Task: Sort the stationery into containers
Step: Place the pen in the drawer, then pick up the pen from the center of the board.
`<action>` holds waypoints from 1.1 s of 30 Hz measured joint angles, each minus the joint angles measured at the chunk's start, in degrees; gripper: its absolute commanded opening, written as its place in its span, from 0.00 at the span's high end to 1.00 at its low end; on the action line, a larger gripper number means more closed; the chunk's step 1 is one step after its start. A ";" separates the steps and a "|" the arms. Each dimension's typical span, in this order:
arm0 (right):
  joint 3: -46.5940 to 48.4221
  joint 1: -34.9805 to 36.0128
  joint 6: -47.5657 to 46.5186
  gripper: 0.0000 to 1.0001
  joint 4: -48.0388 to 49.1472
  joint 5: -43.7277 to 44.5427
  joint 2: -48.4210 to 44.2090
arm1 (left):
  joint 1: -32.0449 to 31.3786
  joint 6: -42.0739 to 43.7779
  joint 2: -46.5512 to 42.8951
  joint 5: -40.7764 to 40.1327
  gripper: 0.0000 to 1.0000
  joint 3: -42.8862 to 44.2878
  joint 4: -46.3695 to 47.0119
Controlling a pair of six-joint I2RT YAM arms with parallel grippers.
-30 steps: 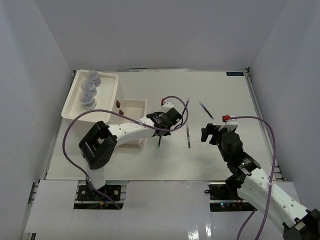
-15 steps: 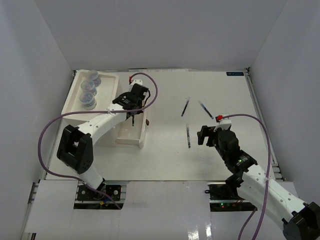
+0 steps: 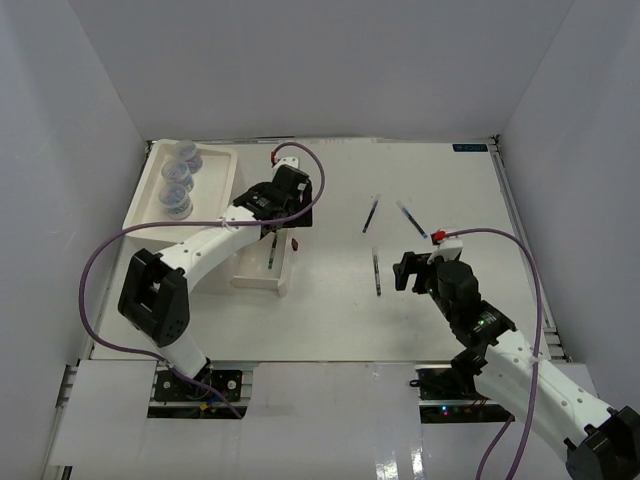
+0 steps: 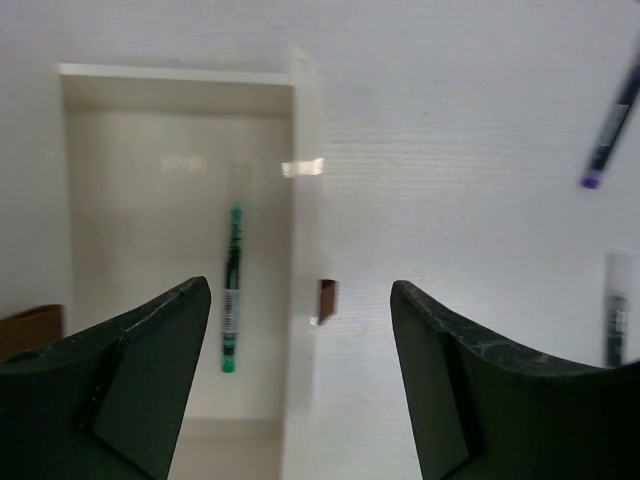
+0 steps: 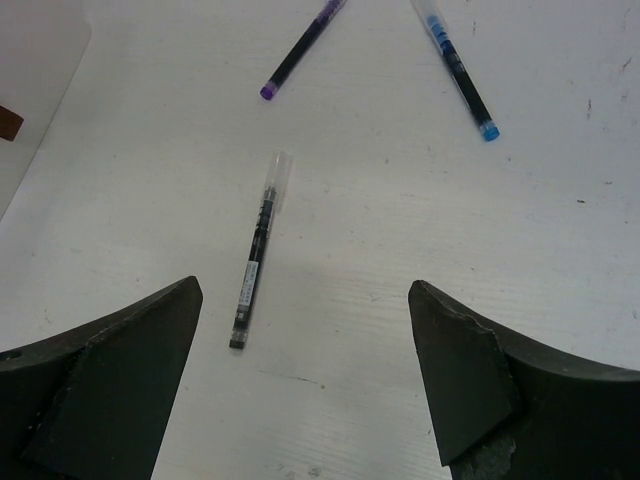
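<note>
A green pen point(image 4: 232, 290) lies lengthwise in the pulled-out white drawer point(image 4: 150, 200) of the containers unit point(image 3: 214, 182), and it shows in the top view as the green pen point(image 3: 271, 252). My left gripper point(image 4: 300, 300) hovers open above the drawer's side wall and brown knob point(image 4: 326, 299), holding nothing. Three clear jars point(image 3: 178, 180) stand in the top tray. On the table lie a purple-tipped pen point(image 5: 300, 50), a blue pen point(image 5: 460, 70) and a black pen point(image 5: 258, 255). My right gripper point(image 5: 305, 290) is open just short of the black pen, empty.
The open drawer point(image 3: 258, 281) juts out towards the table's middle. My left arm reaches over it, its purple cable looping at the left. The table's right edge point(image 3: 515, 240) runs beside the loose pens. White walls close in the sides and back.
My left gripper carried the green pen from mid-table to over the drawer, then opened; the pen now lies inside. The right gripper shifted slightly left.
</note>
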 measured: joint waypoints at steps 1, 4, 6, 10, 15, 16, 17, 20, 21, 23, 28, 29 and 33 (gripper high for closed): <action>0.00 0.00 0.02 0.10 -0.07 -0.02 -0.37 | -1.46 -1.16 0.00 0.20 0.16 0.68 -0.11; 0.02 0.00 0.11 0.10 -0.50 -0.39 -1.60 | -7.26 -4.96 0.59 0.94 0.17 3.23 -0.35; 0.04 0.00 0.28 0.10 -1.18 -0.63 -2.45 | -11.47 -7.82 2.27 1.11 0.17 5.84 0.07; 0.04 0.00 0.85 0.10 -2.62 -0.81 -4.46 | -18.53 -12.59 8.92 0.02 0.23 11.69 0.85; 0.04 0.00 1.75 0.10 -4.04 -1.20 -7.15 | -23.12 -16.33 19.82 -0.98 0.31 17.46 0.96; 0.04 0.00 1.90 0.10 -4.50 -1.25 -7.61 | -23.50 -16.90 21.55 -1.33 0.31 18.12 0.94; 0.04 0.00 2.05 0.10 -4.94 -1.25 -8.07 | -23.85 -17.42 23.28 -1.64 0.32 18.62 0.85; 0.02 0.00 2.73 0.10 -5.86 -1.44 -9.33 | -24.74 -18.45 27.17 -2.58 0.34 20.13 0.28; -0.02 0.00 2.89 0.10 -5.99 -1.51 -9.70 | -24.94 -18.67 28.13 -2.91 0.35 20.57 0.09; -0.37 0.00 3.06 0.10 -6.03 -1.64 -10.47 | -25.35 -18.99 29.90 -3.52 0.37 21.84 -0.11; -1.05 0.00 3.28 0.10 -7.28 -1.64 -11.04 | -26.29 -19.69 32.44 -4.31 0.51 22.84 0.09; -1.05 0.00 3.28 0.10 -7.56 -1.62 -11.19 | -26.40 -19.74 32.76 -4.46 0.56 22.86 0.11; -1.16 0.00 3.28 0.10 -7.74 -1.44 -11.82 | -26.60 -20.06 33.62 -5.51 0.70 22.58 0.33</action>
